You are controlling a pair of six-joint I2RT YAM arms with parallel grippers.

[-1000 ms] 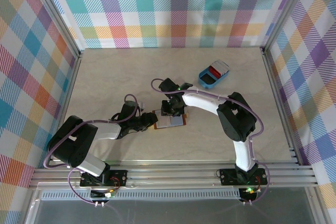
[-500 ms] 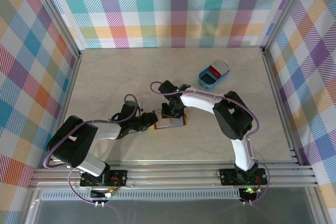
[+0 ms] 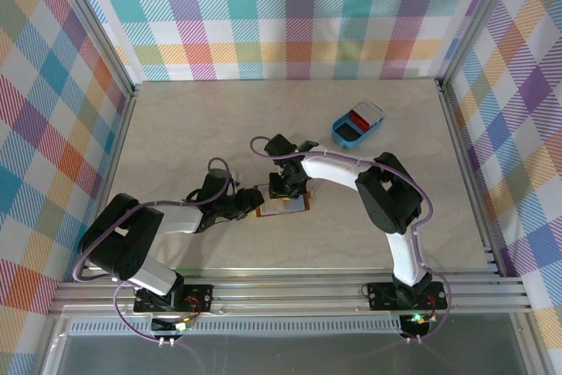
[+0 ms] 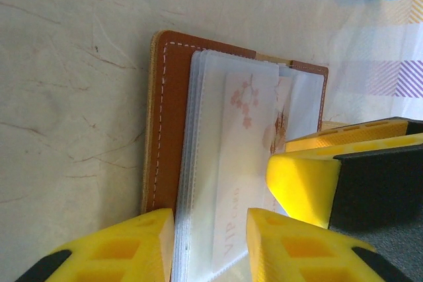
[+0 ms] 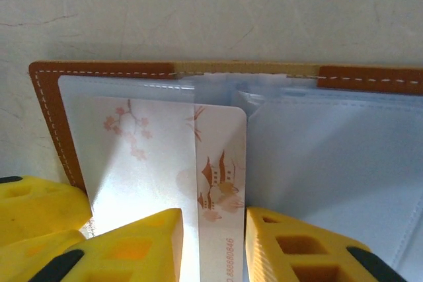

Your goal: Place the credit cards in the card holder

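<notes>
**Card holder (image 3: 283, 205).** It lies open and flat near the middle of the bench (image 3: 176, 138), with the brown leather cover down and the clear sleeves (image 5: 330, 163) facing up.

**Credit card (image 5: 221, 183).** It is whitish, printed with pink blossom and a red pagoda, and lies on the half of the holder nearer the left arm. Part of it sits under a clear sleeve. The strip next to the spine is uncovered.

**Right claw (image 3: 285, 191).** It points down onto the holder from the far side. Its fingers stand narrowly apart, and the uncovered strip of the card shows between the tips. Whether it grips the card or only presses on it cannot be told.

**Left claw (image 3: 254, 206).** It sits low at the holder's outer edge with its fingers narrowly apart. The edge of the sleeve stack lies between them, and the brown cover runs under one finger. Whether it pinches the stack cannot be told. The two claws stand just beside each other over the same half of the holder.

**Blue tray (image 3: 344, 136).** It rests toward the far right of the bench, well apart from the holder, with red and whitish cards (image 3: 360, 117) lying in it.
</notes>
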